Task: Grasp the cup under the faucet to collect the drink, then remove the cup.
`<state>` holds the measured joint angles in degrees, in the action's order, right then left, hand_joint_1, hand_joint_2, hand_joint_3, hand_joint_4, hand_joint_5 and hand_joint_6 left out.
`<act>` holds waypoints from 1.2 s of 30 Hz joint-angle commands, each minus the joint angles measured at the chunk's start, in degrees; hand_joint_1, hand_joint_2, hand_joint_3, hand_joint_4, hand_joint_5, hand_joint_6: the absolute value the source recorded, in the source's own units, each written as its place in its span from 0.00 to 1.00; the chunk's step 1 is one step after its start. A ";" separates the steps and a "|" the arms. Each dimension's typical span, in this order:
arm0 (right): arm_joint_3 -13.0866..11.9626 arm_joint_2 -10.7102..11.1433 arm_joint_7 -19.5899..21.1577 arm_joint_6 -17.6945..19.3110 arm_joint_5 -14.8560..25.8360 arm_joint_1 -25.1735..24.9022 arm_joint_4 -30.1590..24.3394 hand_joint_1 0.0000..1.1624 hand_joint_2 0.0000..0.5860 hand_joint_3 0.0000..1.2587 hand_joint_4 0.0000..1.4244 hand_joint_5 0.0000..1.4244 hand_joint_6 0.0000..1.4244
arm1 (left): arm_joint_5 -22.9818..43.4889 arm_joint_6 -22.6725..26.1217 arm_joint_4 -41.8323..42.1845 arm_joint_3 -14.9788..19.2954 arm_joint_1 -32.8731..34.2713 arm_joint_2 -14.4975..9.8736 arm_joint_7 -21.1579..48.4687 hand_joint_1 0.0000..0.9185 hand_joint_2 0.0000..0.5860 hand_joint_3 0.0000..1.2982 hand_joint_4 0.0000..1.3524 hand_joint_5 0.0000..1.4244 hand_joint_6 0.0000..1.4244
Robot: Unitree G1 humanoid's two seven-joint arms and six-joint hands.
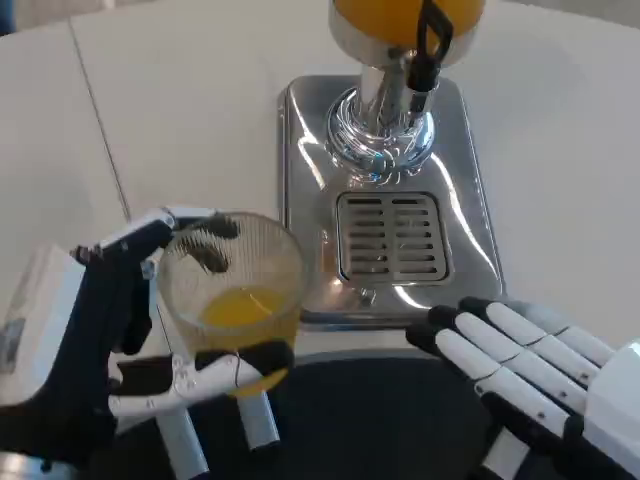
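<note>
Cup sits in the left hand, off to the left of the dispenser base and nearer the robot than the faucet. It's a clear ribbed plastic cup, upright, about half full of orange juice.

Left hand: wrapped around the cup. Fingers show along the far-left rim, thumb curls across the near wall, black tips pressing on the plastic. Firm hold as far as the head view shows.

Cup is clear of the drip grille, just beside the left edge of the chrome base; can't tell if its wall touches the base edge.

Right hand: near-right of the dispenser base, just in front of its front edge. Fingers extended, roughly parallel, slightly apart, pointing up-left toward the base. Nothing in it. Fingertips close to the base's front lip; contact not clear.

Dispenser: chrome column rises from the back of the base, orange juice tank on top, faucet with a black lever hanging off the front, above the grille. Nothing on the grille.

White table under everything; a seam runs diagonally left of the dispenser. Dark surface lies nearest the robot, in front of the base, between the two hands.
</note>
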<state>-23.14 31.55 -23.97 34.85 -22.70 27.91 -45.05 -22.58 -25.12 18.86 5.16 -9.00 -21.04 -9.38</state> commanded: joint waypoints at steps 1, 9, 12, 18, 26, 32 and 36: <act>-0.77 -1.17 1.33 1.76 0.05 0.63 0.76 0.06 0.84 0.00 0.00 0.00 0.02 | -0.39 -3.60 4.81 -0.52 -2.78 1.80 0.50 0.63 0.07 0.93 0.88 1.00 1.00; -3.45 -3.13 2.43 5.26 1.01 3.32 0.83 0.06 0.87 0.00 0.00 0.00 0.02 | -1.35 -4.95 8.38 -1.02 -6.83 3.70 1.70 0.63 0.07 0.93 0.88 1.00 1.00; -3.90 -4.88 3.05 6.73 1.04 5.39 0.41 0.06 0.87 0.00 0.00 0.00 0.02 | -1.46 -5.93 9.02 -1.16 -7.89 3.97 2.10 0.63 0.07 0.93 0.88 1.00 1.00; -3.79 -6.65 3.09 7.39 0.87 6.17 -1.11 0.06 0.87 0.00 0.00 0.00 0.02 | -1.16 -7.01 9.06 -1.47 -8.49 4.72 2.82 0.63 0.07 0.93 0.88 1.00 1.00; -2.51 -7.24 2.68 6.59 -0.47 5.67 -1.68 0.07 0.88 0.00 0.00 0.00 0.02 | -1.43 -7.22 8.55 -1.62 -8.38 5.28 2.92 0.63 0.06 0.93 0.88 1.00 1.00; -0.30 -7.52 2.71 5.10 -1.67 3.65 -1.36 0.07 0.88 0.00 0.00 0.00 0.03 | -1.32 -7.25 8.49 -2.02 -8.51 4.75 3.78 0.63 0.07 0.93 0.87 1.00 1.00; 0.87 -7.65 2.60 3.87 -2.42 2.67 -1.69 0.08 0.89 0.00 0.00 0.00 0.03 | -1.28 -7.32 8.48 -2.01 -8.58 4.98 4.17 0.63 0.07 0.93 0.87 1.00 1.00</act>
<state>-22.72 24.22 -21.51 39.33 -24.77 30.66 -45.92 -24.29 -30.39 26.31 3.39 -17.48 -16.49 -5.32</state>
